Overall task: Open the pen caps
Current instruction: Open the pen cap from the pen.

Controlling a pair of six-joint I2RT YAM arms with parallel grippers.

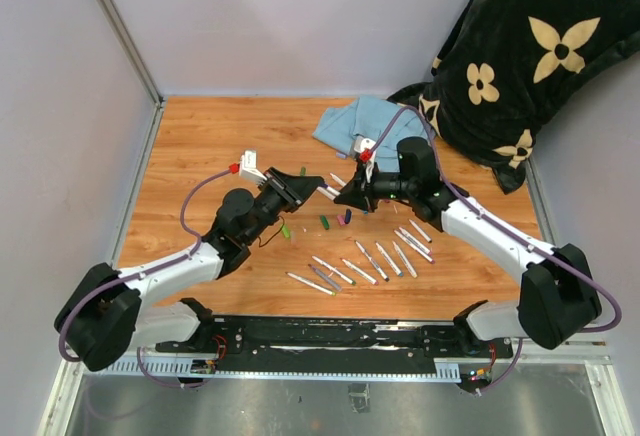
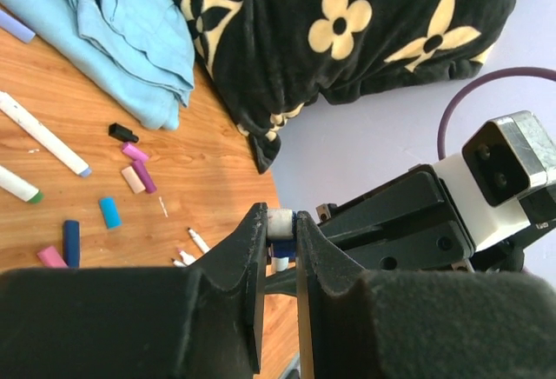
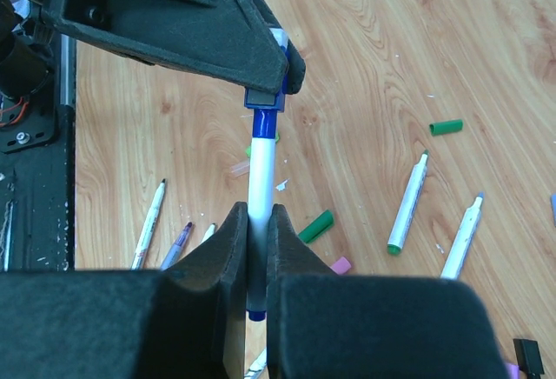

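Observation:
A white-barrelled marker [image 3: 261, 170] hangs in the air between my two grippers, above the wooden table [image 1: 200, 146]. My right gripper [image 3: 258, 214] is shut on its barrel. My left gripper [image 2: 280, 227] is shut on the blue pen cap [image 3: 262, 98] at the marker's other end. The cap still touches the marker's blue collar. In the top view the left gripper [image 1: 322, 192] and right gripper [image 1: 345, 197] meet tip to tip at mid-table. Loose pen caps lie on the wood: green [image 3: 446, 126], green [image 3: 315, 226], pink [image 3: 340, 265], blue [image 2: 109, 212], black [image 2: 122, 132].
Several uncapped markers [image 1: 370, 261] lie in a row on the near side of the table. A light blue cloth [image 1: 360, 121] lies at the back. A black flower-patterned blanket [image 1: 520, 66] fills the back right corner. Grey walls enclose the table.

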